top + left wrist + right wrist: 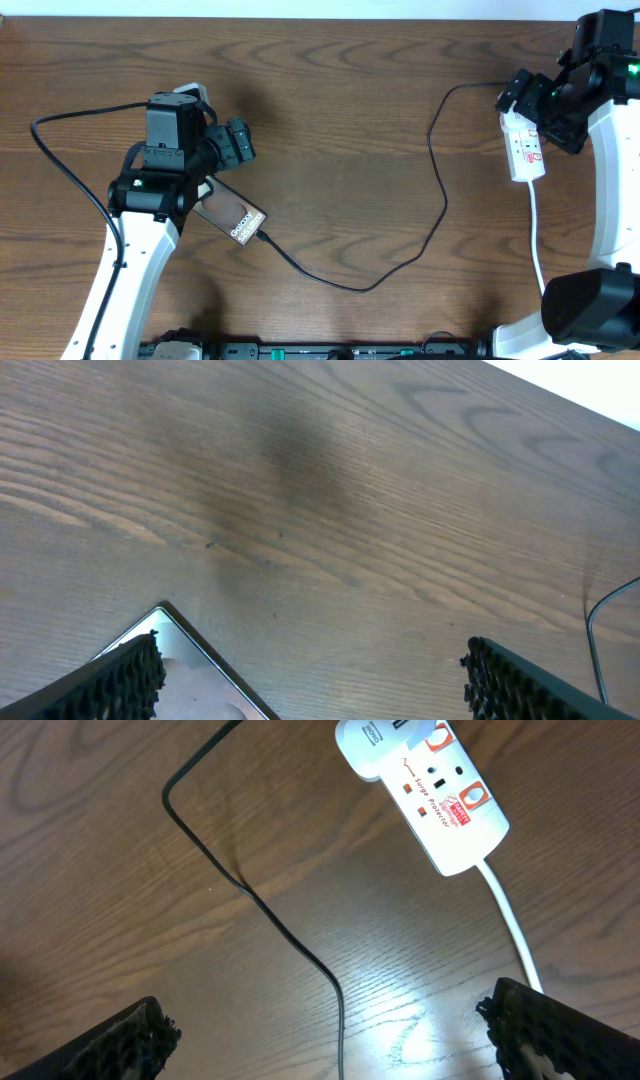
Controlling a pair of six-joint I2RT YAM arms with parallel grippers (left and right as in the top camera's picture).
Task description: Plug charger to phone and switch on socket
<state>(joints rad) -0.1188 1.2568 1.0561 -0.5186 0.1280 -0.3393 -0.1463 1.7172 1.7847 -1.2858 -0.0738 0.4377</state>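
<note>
Overhead view is giving me the whole table, so I am reading it from the near edge outward. Closest to the near edge, the charger is sagging in one wide loop, about halfway between the left and right edges. Its plug tip is lying against the short end of the phone. The phone is sitting toward the left edge, partly under my left arm. I cannot tell whether the tip is fully seated. The left gripper is hanging over the far side of the phone, its fingers spread wide and holding nothing. Only one corner of the phone is showing in the left wrist view.

Farther away, the charger is climbing toward the far right corner. There the socket is lying close to the right edge, with its white cord running back toward the near edge. The right gripper is hovering close by the socket, also released and empty.

I am judging that the plugging step is finishing and the switching step is in hand. The next move is asking for one right fingertip to press down on one of the red marks, which I am taking for switches, without pushing the socket away.

I am counting one phone, one charger, one socket, one white cord, two grippers and two red switches.
</note>
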